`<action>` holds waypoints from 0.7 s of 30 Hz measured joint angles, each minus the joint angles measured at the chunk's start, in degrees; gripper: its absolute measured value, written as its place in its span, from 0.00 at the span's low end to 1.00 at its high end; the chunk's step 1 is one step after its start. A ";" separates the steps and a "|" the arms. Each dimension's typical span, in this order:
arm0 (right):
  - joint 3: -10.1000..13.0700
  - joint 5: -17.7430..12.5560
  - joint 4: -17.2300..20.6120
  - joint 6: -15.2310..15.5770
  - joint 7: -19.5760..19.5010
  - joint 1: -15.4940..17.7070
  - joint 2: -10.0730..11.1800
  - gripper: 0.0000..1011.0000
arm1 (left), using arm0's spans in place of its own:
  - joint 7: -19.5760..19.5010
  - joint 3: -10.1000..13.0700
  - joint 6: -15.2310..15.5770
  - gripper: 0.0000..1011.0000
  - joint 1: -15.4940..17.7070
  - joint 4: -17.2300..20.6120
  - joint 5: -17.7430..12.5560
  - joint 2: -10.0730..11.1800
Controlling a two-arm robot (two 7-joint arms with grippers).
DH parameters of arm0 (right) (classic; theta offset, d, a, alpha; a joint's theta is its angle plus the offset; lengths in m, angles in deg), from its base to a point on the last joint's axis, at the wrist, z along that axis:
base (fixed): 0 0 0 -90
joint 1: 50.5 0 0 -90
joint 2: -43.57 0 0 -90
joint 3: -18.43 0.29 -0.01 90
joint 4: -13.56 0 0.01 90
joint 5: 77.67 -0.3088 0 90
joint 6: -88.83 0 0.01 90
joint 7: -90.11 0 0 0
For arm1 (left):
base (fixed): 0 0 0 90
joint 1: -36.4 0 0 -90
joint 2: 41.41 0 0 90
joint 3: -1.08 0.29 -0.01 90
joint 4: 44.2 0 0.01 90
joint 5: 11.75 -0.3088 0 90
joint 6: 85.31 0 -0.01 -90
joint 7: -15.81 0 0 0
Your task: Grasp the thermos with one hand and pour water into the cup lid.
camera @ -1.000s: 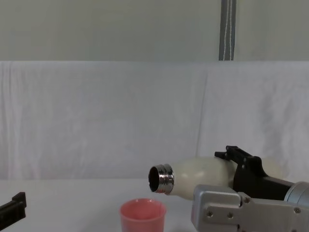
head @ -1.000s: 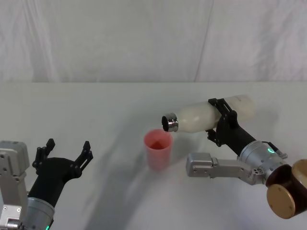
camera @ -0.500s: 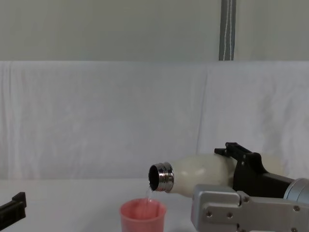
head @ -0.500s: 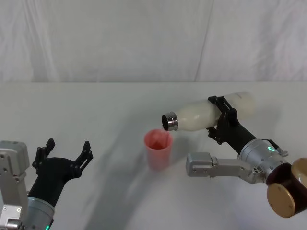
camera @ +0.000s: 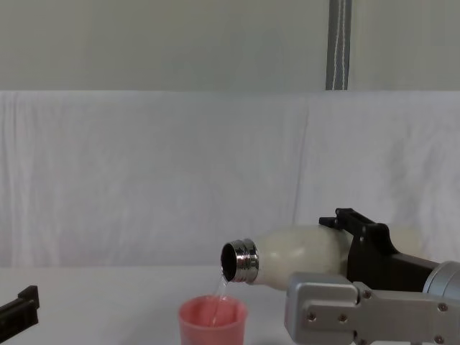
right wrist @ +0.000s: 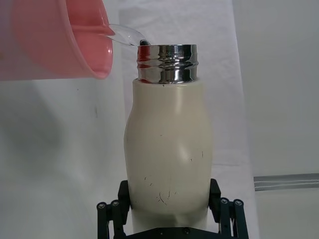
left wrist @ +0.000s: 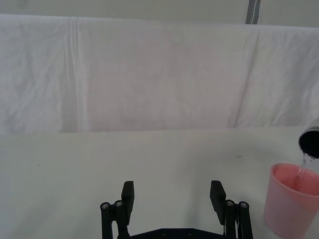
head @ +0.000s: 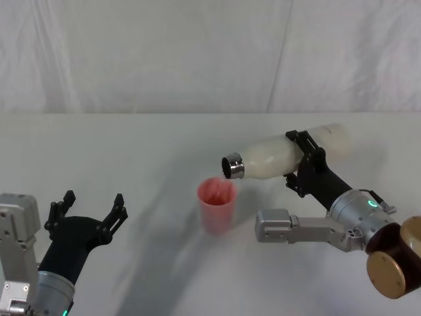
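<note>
Chest view: thermos [camera: 298, 248] tipped near horizontal over surface [head: 131, 151], clamped round its body by right claw [head: 304, 164]; thin water stream falling from steel neck into pink cup lid [camera: 213, 319] just below. Left claw [head: 89, 214] spread wide, idle, well apart

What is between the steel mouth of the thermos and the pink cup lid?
A thin stream of water falls from the thermos into the cup lid, seen in the chest view.

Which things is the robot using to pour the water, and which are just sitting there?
Being used:
- thermos, tipped and pouring
- pink cup lid, catching the water
- right gripper, holding the thermos

Just sitting there:
- left gripper, open and idle
- white table
</note>
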 joint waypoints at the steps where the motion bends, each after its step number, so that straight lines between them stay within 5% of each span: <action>1: -0.02 0.01 0.06 0.00 0.01 -0.01 0.01 0.94 | 0.00 0.00 0.00 0.99 0.00 0.00 0.00 0.00; 21: -0.58 0.60 0.85 0.27 0.80 -0.34 0.05 0.94 | 0.00 0.00 0.00 0.99 0.00 0.00 0.00 0.00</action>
